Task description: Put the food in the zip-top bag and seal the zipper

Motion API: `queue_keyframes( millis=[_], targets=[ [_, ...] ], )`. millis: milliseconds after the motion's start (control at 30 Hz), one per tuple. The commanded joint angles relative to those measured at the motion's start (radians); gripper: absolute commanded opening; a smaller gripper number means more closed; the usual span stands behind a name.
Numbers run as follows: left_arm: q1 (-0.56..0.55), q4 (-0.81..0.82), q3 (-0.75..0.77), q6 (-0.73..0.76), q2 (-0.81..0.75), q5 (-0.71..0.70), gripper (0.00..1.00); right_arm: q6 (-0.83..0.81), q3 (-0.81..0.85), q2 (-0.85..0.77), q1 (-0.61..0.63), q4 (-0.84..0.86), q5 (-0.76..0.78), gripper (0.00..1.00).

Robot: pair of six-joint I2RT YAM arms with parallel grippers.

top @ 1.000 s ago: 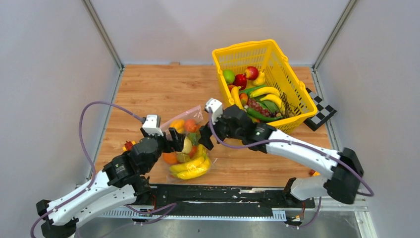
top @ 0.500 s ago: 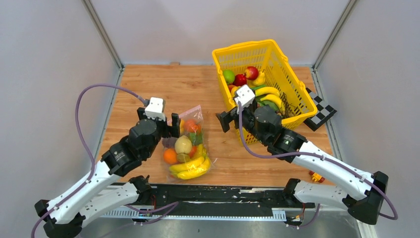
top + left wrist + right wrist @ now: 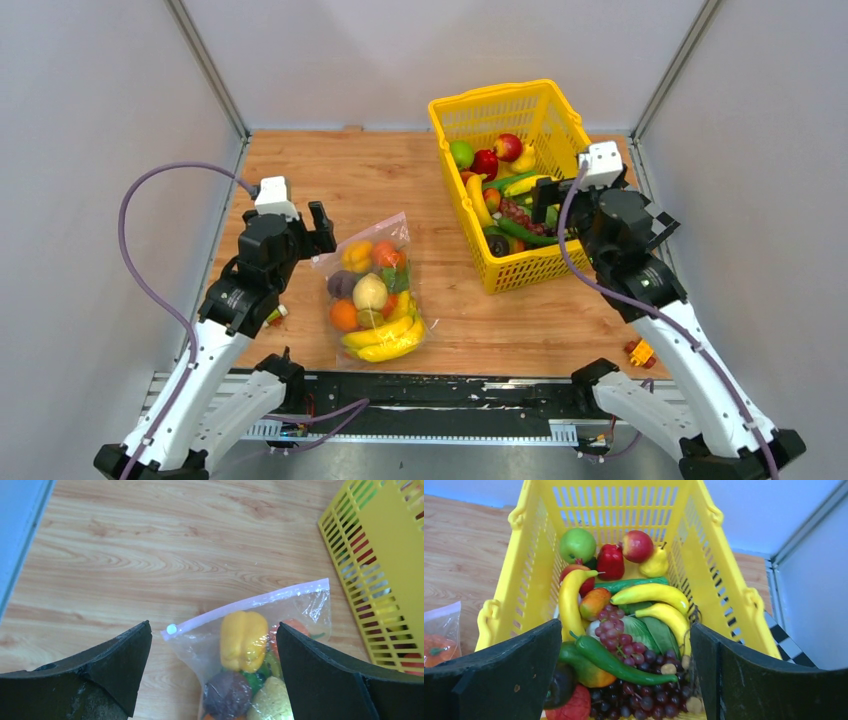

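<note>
Top view, bag: the zip-top bag (image 3: 372, 290) lies flat on the worktop (image 3: 330, 170), left of the yellow basket (image 3: 560, 130) and apart from it.
Top view, food: the food (image 3: 385, 340) fills the bag, bananas at its near end.
Top view, left fingers: the left fingers (image 3: 322, 225) are spread and empty, beside the bag's far left corner.
Top view, right fingers: the right fingers (image 3: 541, 200) are spread and empty, over the basket.
Left wrist, zipper: the zipper (image 3: 250, 602) runs straight along the bag's far edge, between the wide-apart fingers.
Left wrist, food: a yellow pepper (image 3: 244, 632) sits just inside the strip.
Right wrist, basket: more toy produce lies inside the basket; the fingers hold nothing.
</note>
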Motion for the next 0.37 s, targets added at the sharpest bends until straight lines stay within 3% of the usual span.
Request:
queue_keyframes(
  millis=[0,333],
  targets=[
    [0.005,-0.046,0.034,-0.188,-0.021,-0.064,1.0,0.043,0.026,-0.1,-0.03,-0.098,-0.033,1.0],
    [0.005,-0.087,0.046,-0.241,-0.107,-0.153,1.0,0.165,-0.041,-0.216,-0.029,-0.103,-0.129,1.0]
  ],
)
